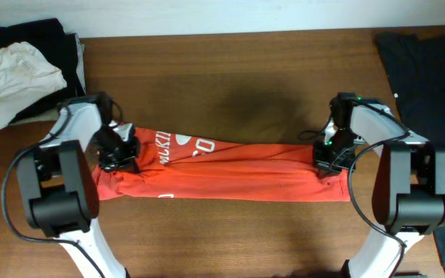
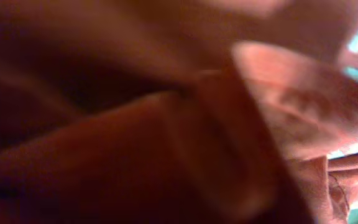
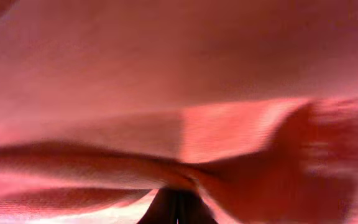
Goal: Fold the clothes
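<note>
A red T-shirt with white lettering lies stretched in a long band across the middle of the wooden table. My left gripper is down on its left end and my right gripper on its right end. In the right wrist view red cloth fills the frame and is pinched between the dark fingers. In the left wrist view blurred red cloth covers the lens and the fingers are hidden.
A pile of black clothes with a cream garment on top sits at the back left corner. A dark garment lies along the right edge.
</note>
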Motion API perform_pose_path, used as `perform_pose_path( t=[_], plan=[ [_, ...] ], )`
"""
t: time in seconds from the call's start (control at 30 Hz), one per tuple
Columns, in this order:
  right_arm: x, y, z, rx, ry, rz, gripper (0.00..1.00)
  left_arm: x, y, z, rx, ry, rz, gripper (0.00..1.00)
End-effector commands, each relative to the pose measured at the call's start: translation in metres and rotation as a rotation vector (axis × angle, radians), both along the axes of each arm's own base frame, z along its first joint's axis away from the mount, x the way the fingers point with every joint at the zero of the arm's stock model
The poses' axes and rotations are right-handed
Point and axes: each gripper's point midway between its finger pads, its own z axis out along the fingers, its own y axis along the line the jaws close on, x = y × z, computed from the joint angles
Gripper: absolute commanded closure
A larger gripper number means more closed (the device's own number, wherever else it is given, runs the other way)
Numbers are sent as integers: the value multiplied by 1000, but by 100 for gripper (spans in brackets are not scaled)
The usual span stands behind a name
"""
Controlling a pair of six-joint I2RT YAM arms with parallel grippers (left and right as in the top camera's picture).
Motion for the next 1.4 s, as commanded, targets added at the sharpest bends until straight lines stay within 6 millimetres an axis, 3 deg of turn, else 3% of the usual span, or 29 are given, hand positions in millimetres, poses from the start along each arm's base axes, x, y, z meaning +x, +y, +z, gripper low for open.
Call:
perform_pose_path(
  t=[0.0, 0.1, 0.17, 0.23, 0.27, 0.3, 0.33, 0.37, 0.4, 0.47, 0.53, 0.57, 0.63, 0.73, 0.83, 0.93, 1.0, 1.1, 1.13, 1.2, 1.27, 1.3, 1.37],
  plan=[
    [10, -34, -7, -125, -42, -51, 96, -10, 66, -18, 172, 30, 109, 99],
    [26, -36, 1, -130, -90, -54, 96, -10, 93, -13, 179, 22, 206, 100],
    [43, -38, 19, -133, -123, -56, 96, 2, 106, 3, 188, -3, 231, 99],
    [58, -49, 58, -187, -139, -36, 96, 22, 116, 39, 201, -52, 242, 99],
    [68, -56, 86, -221, -164, -35, 90, 42, 123, 73, 220, -135, 249, 99],
    [74, -57, 101, -225, -185, -38, 66, 50, 125, 88, 220, -175, 253, 96],
    [84, -58, 120, -230, -225, -41, 19, 59, 123, 109, 205, -230, 260, 72],
    [90, -61, 128, -233, -250, -48, 1, 62, 119, 121, 185, -266, 264, 35],
    [88, -69, 127, -234, -244, -69, 1, 61, 117, 123, 177, -265, 265, 1],
    [79, -80, 117, -177, -220, -103, 1, 58, 116, 119, 173, -248, 264, 1],
    [79, -49, 108, 162, -300, 58, 1, 57, 115, 119, 171, -244, 264, 1],
    [74, -43, 99, 238, -309, 66, 1, 57, 115, 119, 166, -246, 264, 1],
    [64, -36, 64, 272, -297, 53, 1, 56, 113, 119, 162, -239, 264, 1],
    [52, -14, 35, 388, -311, 27, 1, 57, 108, 119, 145, -243, 259, 1],
    [30, 7, 8, 405, -264, 55, 1, 59, 104, 119, 142, -245, 249, 1],
    [17, 37, -3, 399, -208, 104, 2, 61, 98, 119, 141, -249, 232, 1],
    [15, 43, -10, 324, -181, 136, 12, 63, 93, 119, 140, -249, 218, 1],
    [15, 42, -14, 256, -148, 85, 87, 63, 89, 119, 139, -250, 210, 1],
    [14, 35, -16, 218, -135, 57, 96, 64, 89, 119, 139, -250, 210, 1],
    [13, -4, -9, 50, -73, -32, 96, 63, 90, 118, 145, -248, 209, 1],
    [24, -51, 21, -102, -58, -87, 96, 63, 90, 118, 145, -248, 209, 1],
    [29, -63, 35, -131, -65, -108, 96, 63, 90, 118, 145, -248, 209, 1],
    [50, -77, 91, -142, -137, -157, 96, 61, 90, 115, 143, -240, 209, 1]
  ],
)
